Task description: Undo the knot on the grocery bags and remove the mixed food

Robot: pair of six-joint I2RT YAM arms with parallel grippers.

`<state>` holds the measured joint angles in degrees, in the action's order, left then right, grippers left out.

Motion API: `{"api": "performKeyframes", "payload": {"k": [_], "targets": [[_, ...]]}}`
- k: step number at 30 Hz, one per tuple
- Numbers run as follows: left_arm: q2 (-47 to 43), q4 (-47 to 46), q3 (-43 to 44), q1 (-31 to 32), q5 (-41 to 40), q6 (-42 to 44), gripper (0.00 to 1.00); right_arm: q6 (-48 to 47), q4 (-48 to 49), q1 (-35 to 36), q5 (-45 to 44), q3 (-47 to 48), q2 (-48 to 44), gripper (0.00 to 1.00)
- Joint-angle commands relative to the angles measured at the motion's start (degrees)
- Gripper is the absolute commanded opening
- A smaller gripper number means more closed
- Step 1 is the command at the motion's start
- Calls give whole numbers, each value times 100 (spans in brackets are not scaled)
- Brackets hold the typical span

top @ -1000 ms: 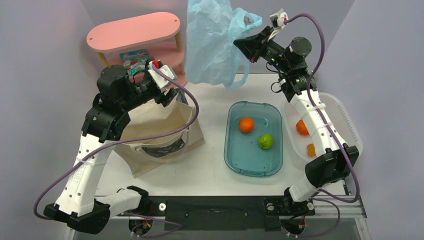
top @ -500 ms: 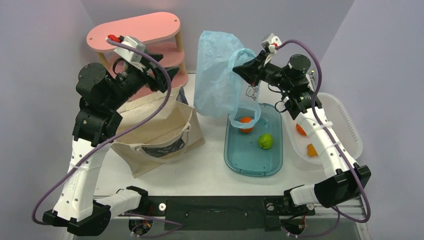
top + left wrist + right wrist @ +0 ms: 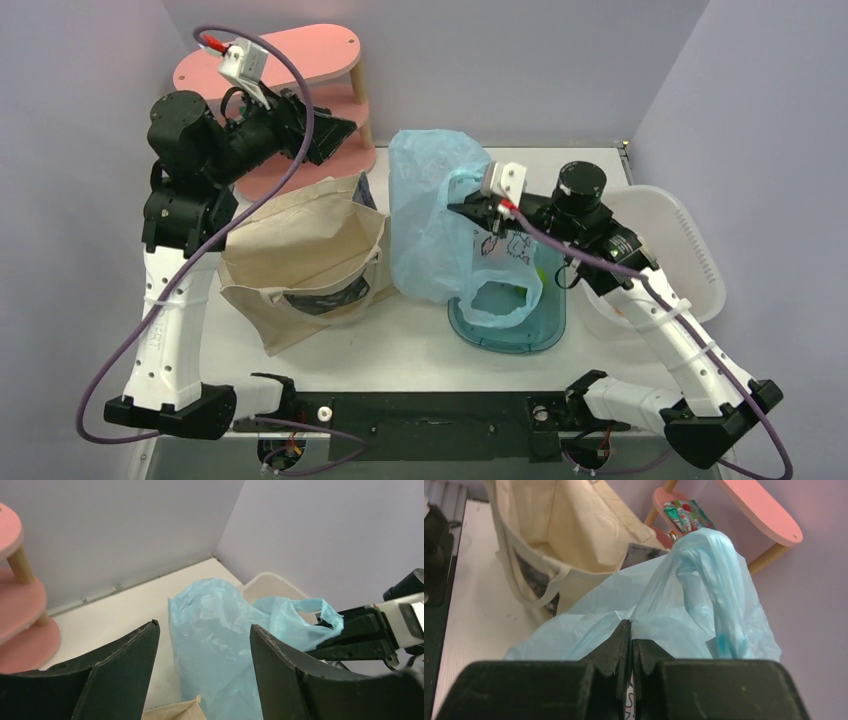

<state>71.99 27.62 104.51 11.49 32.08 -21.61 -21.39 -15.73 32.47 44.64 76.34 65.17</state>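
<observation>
White tabletop [image 3: 420, 350], crinkly translucent blue bag [image 3: 430, 215], oval teal tub [image 3: 545, 322], canvas tote [image 3: 300, 250]

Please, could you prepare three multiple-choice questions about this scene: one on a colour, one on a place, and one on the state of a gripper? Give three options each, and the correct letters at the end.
1. The shelf unit is:
A yellow
B pink
C black

2. The light blue bag hangs:
A over the teal tub
B on top of the shelf unit
C out of every view

3. The right gripper is:
A wide open, holding nothing
B out of sight
C shut on the light blue bag

Answers:
1 B: its boards show pink in the top view.
2 A: the bag's lower part covers much of the tub.
3 C: its jaws meet on the plastic in the right wrist view.
</observation>
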Motion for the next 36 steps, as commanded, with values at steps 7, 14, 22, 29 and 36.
{"api": "performKeyframes", "payload": {"k": [7,14,22,29,36], "targets": [[439,470,-137,-50,717,-333,64,-3134,-1659,1192,-841,-835,-1053,0],[619,924,-383,471,576,402,65,-3891,-2141,1643,-1185,-1282,-1336,0],[1121,1511,-180,1006,145,1062,64,-4047,-2271,1852,-1446,-1489,-1501,0],[1238,1670,-545,1609,-129,1282,64,-4058,-2281,1902,-1579,-1579,-1604,0],[1284,2047,-837,1872,-157,1287,65,-4074,-2280,1907,-1760,-1697,-1789,0]]}}
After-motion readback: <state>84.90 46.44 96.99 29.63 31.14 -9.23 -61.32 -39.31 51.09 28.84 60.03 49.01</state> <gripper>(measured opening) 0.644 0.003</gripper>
